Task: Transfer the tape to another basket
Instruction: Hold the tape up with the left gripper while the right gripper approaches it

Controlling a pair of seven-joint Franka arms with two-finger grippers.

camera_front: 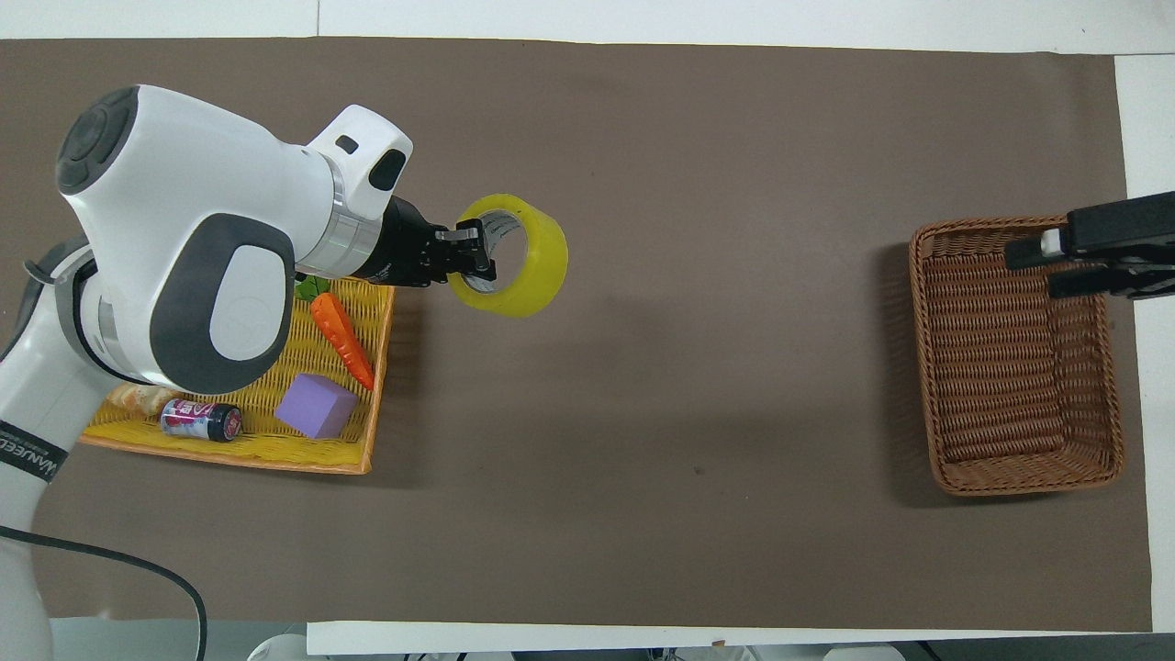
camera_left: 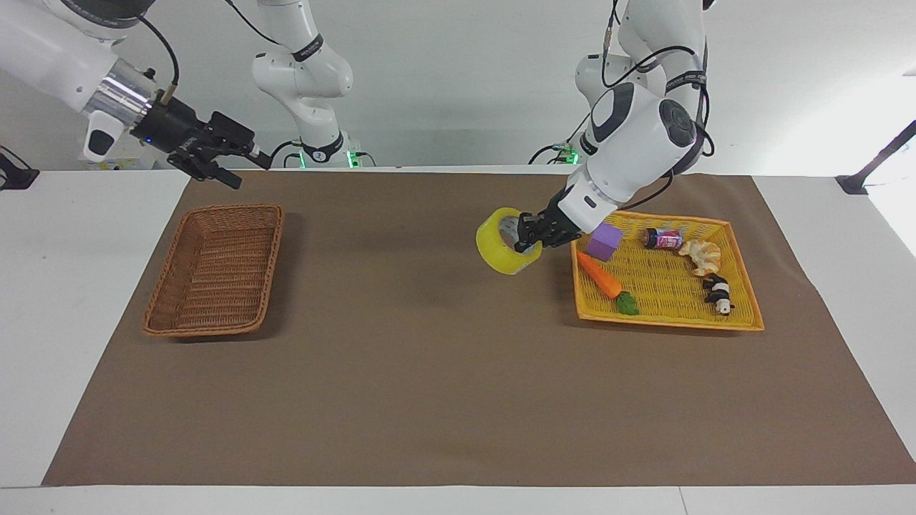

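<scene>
The yellow tape [camera_left: 494, 252] is a ring held tilted in my left gripper [camera_left: 528, 236], which is shut on its rim with one finger inside the core. It hangs well above the brown mat, just off the yellow tray's edge toward the table's middle. In the overhead view the tape [camera_front: 543, 266] and left gripper [camera_front: 473, 262] show the same grip. The brown wicker basket [camera_left: 215, 272] sits empty at the right arm's end, also seen from overhead [camera_front: 1010, 367]. My right gripper [camera_left: 229, 154] is open and empty in the air by that basket [camera_front: 1046, 262].
The flat yellow tray [camera_left: 673, 286] at the left arm's end holds a carrot [camera_left: 601, 277], a purple cube [camera_left: 605, 241], a small can [camera_left: 662, 238], a croissant [camera_left: 701, 254] and a panda toy [camera_left: 718, 293]. Bare brown mat lies between tray and basket.
</scene>
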